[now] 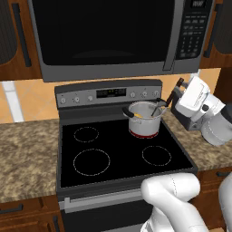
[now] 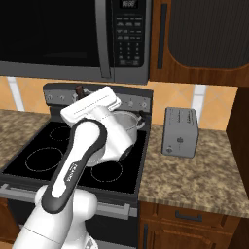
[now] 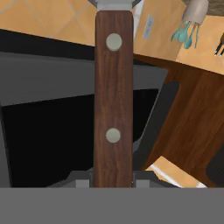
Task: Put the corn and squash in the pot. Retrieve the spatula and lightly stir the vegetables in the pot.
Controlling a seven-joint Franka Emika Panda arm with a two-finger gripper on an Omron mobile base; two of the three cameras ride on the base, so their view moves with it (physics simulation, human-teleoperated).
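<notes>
The steel pot [image 1: 144, 119] with its red base band stands on the stove's back right burner. A small yellow piece [image 1: 137, 116] shows inside it; I cannot tell corn from squash. My gripper [image 1: 172, 98] is shut on the spatula's brown wooden handle [image 1: 178, 84], which slants down into the pot. In the hand view the riveted spatula handle [image 3: 113, 100] runs up from between my fingertips [image 3: 82, 183], its blade out of sight. From the right, my arm covers most of the pot [image 2: 132, 119], and the spatula's handle end [image 2: 79, 90] pokes out above the hand.
The black stove top [image 1: 113, 154] has three free burners. A microwave [image 1: 108, 36] hangs low above the stove. A toaster [image 2: 181, 131] stands on the granite counter [image 2: 194, 175] to the right. Cabinets flank the microwave.
</notes>
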